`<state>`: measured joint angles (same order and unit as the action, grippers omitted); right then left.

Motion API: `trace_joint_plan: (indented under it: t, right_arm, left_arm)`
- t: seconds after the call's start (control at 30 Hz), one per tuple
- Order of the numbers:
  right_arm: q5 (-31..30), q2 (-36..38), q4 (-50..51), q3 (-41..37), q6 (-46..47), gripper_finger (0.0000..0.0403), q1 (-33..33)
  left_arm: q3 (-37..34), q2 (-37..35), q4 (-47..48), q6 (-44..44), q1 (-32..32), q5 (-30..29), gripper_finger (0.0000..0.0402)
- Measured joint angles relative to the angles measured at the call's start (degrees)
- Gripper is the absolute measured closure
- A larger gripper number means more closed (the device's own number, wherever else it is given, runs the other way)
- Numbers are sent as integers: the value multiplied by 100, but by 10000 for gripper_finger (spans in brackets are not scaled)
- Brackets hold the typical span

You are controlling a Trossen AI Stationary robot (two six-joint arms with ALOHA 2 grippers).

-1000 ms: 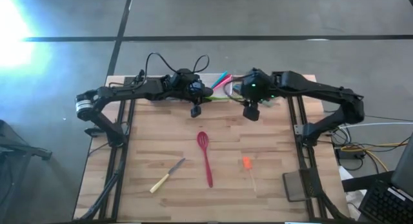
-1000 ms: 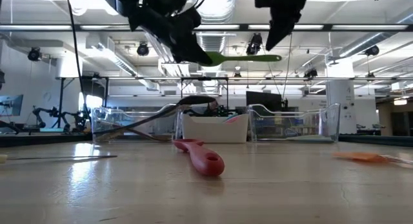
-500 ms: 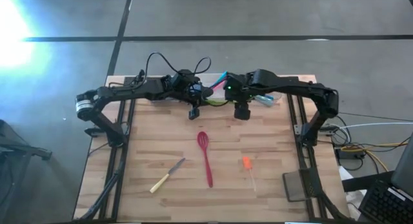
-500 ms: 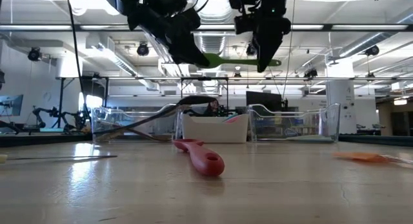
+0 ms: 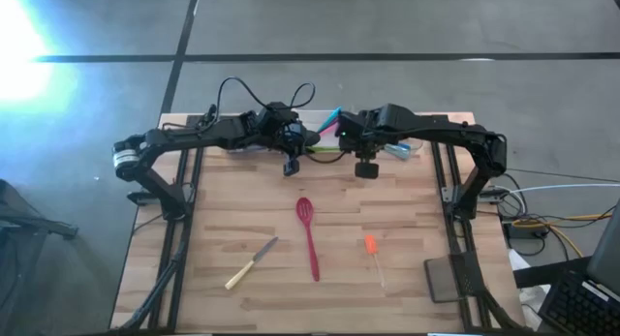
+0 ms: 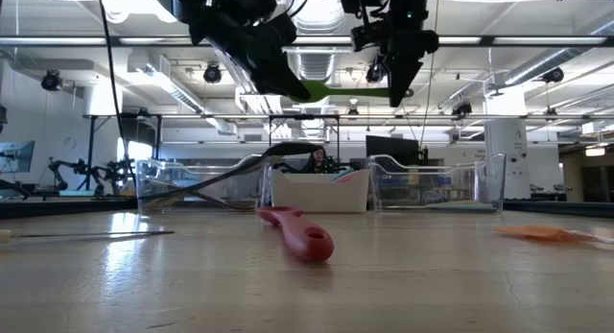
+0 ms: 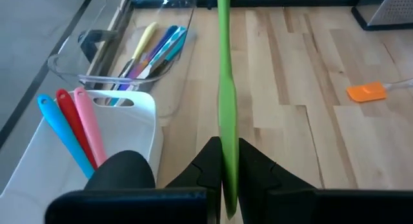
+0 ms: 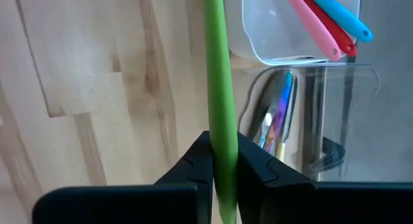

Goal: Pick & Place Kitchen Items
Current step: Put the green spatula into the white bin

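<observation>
1. Presently, one green utensil [image 5: 327,151] hangs above the far end of the table [image 5: 213,249], held at once by both claws: the left gripper [image 6: 288,83] is clamped on one end, the right gripper [image 6: 395,83] is clamped on the other.
2. Position: the green utensil spans the gap between the two claws, its head end between the left fingers and its handle between the right fingers, as the left wrist view [image 7: 226,121] and right wrist view [image 8: 218,88] both show.
3. Axis: long axis level, running crosswise from the left claw to the right claw, well above the tabletop in the low view.
4. One red slotted spoon [image 5: 309,234] lies flat on the table, nearer the front edge than both claws, its long axis running front to back, head toward the claws.
5. One knife [image 5: 251,262] with a pale handle lies on the left claw's side, slanted, blade end toward the claws.
6. One orange spatula [image 5: 372,251] lies on the right claw's side, orange head toward the claws.
7. One white tray [image 7: 132,130] sits just behind the claws; it holds three handles: one blue [image 7: 64,137], one red [image 7: 76,130], one pink [image 7: 90,127].
8. One clear tray [image 7: 97,62] beside it holds several mixed-colour utensils; count cannot be told.
</observation>
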<state>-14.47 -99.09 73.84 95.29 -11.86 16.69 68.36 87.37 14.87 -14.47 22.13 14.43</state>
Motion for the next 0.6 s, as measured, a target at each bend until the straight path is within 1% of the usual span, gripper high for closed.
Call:
trace_joint_plan:
  t: [0.07,0.1,0.3,0.37,0.43,0.47,0.6]
  right_arm:
    - [-112,0,43,7,-3,379,6]
    - [-168,7,60,7,-7,379,22]
    - [-440,132,125,10,-62,379,233]
    - [-668,157,104,18,-62,381,396]
    - [-766,160,103,20,-163,381,619]
    - [-791,160,91,20,-238,381,734]
    - [-843,79,7,20,-605,381,1186]
  left_arm:
    - [-2,0,-10,-8,-9,-48,374]
    - [-2,0,-34,-10,-11,-104,365]
    - [-6,0,33,97,-11,-491,268]
    - [-11,-5,168,105,-17,-678,237]
    - [-13,-12,299,101,-26,-890,211]
    - [-13,-27,411,70,-28,-901,200]
    - [-55,-99,840,91,-7,-943,176]
